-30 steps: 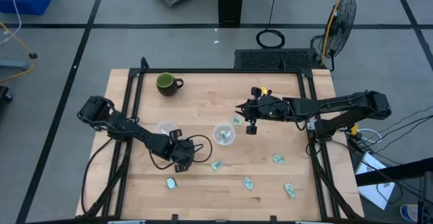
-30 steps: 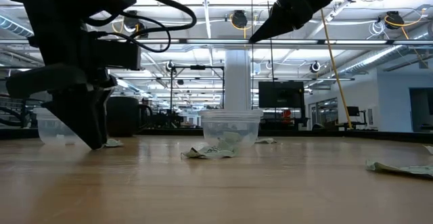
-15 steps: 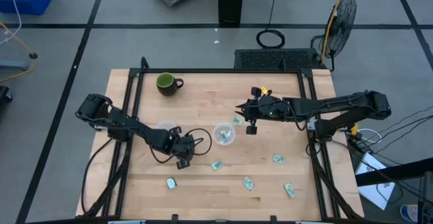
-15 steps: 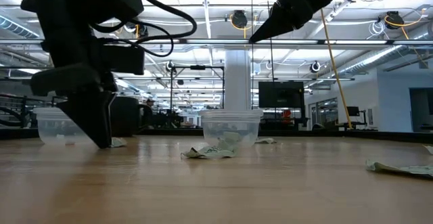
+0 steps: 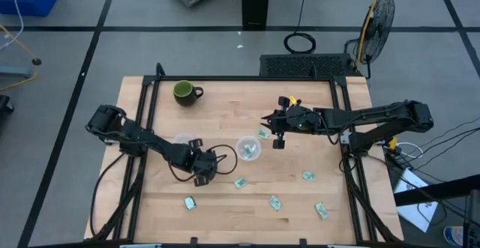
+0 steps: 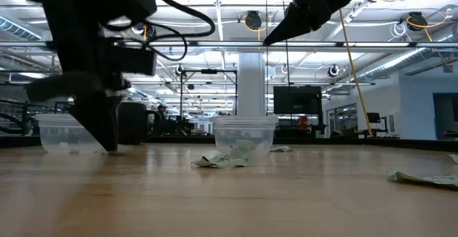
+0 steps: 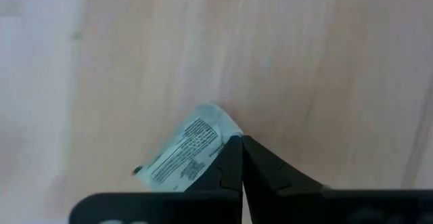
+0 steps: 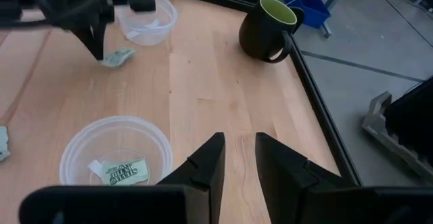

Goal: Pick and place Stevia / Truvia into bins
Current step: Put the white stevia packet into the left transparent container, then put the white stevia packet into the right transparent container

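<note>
Table: a pale wooden top (image 5: 225, 113) inside a dark frame is seen, with both arms reaching over it.
Left gripper: the left gripper (image 5: 202, 168) is held low over the wood just beside the left cup, its fingertips (image 7: 233, 158) pressed together on the corner of one packet (image 7: 186, 149).
Right gripper: the right gripper (image 5: 278, 138) hangs above the table near the middle cup, its fingers (image 8: 203, 166) parted and nothing between them.
Mug: a dark green handled mug (image 5: 184, 92) stands at the far left of the table; it is not a bin and nothing is seen in it.
Middle cup: a clear round cup (image 5: 248, 148) holds at least one printed packet (image 8: 120, 170) lying flat on its floor.
Left cup: a second clear cup (image 5: 184, 142) stands beside the left gripper; white scraps (image 8: 145, 28) are seen inside, but what they are cannot be told.
Loose packets: further packets lie scattered on the near half of the table, at (image 5: 240, 181), (image 5: 190, 202), (image 5: 275, 202), (image 5: 308, 176) and (image 5: 322, 210), with another (image 5: 262, 134) just beyond the middle cup.
Handling: the packets are judged light, thin and limp, likely to bend or slide on the smooth wood; an edge or corner pinch is judged the only workable hold, since the flat face offers nothing to grip.
</note>
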You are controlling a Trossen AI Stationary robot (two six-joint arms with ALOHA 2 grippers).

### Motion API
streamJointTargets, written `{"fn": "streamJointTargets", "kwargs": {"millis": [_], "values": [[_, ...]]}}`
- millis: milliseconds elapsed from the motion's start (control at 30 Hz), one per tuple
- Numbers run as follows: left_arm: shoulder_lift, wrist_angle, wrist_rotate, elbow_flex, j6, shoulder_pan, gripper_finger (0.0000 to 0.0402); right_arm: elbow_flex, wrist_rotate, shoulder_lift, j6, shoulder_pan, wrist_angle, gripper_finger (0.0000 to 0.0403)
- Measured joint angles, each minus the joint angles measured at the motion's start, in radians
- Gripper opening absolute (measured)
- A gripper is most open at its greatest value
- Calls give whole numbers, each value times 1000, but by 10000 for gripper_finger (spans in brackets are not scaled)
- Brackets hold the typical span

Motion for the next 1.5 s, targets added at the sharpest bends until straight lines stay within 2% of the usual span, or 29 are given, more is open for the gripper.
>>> {"fn": "streamJointTargets", "kwargs": {"millis": [67,300,433,533,633,933,1167,1500], "values": [[-27,-42,-37,55,29,-1,3,0,0,0,0,0,0,75],[-109,-390,-117,217,6,-8,3,1,-1,0,0,0,-7,75],[-155,-671,-115,273,-138,-6,3,0,-1,0,0,0,-9,75],[-204,-748,-95,257,-246,0,3,1,-1,0,0,0,-13,75],[-245,-718,-70,202,-297,3,3,1,0,0,0,0,-15,75],[-291,-308,-41,-90,-266,17,6,0,-1,0,0,0,-15,75],[-291,-299,-34,-180,-334,64,11,0,0,0,0,0,-15,75],[-290,-251,-34,-182,-307,128,51,0,0,0,0,0,-15,75]]}}
